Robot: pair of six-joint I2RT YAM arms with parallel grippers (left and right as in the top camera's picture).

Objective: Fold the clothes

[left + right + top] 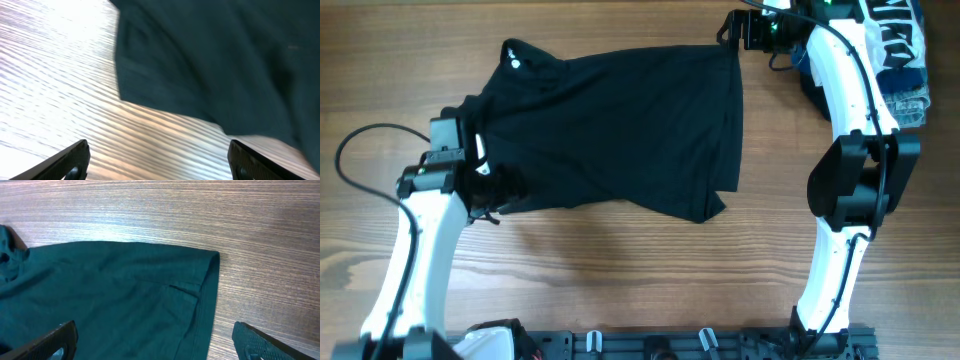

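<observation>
The dark shirt is lying spread across the middle of the wooden surface, its collar end to the left and its hem to the right, with the near right corner sitting rumpled rather than flat. The left claw is hovering at the shirt's left near edge, fingers standing wide apart with only bare surface between them. The right claw is poised over the far right hem corner, likewise wide and gripping nothing. Judged from this layout, the main risk is an uneven pick: the left claw is sitting just off the cloth, so a closure here is likely catching nothing or only a thin edge, which would slip during lifting. The rumpled corner is also liable to be folded in as a crease. A pile of other garments is lying at the far right, beside the right arm, and could be snagged.
</observation>
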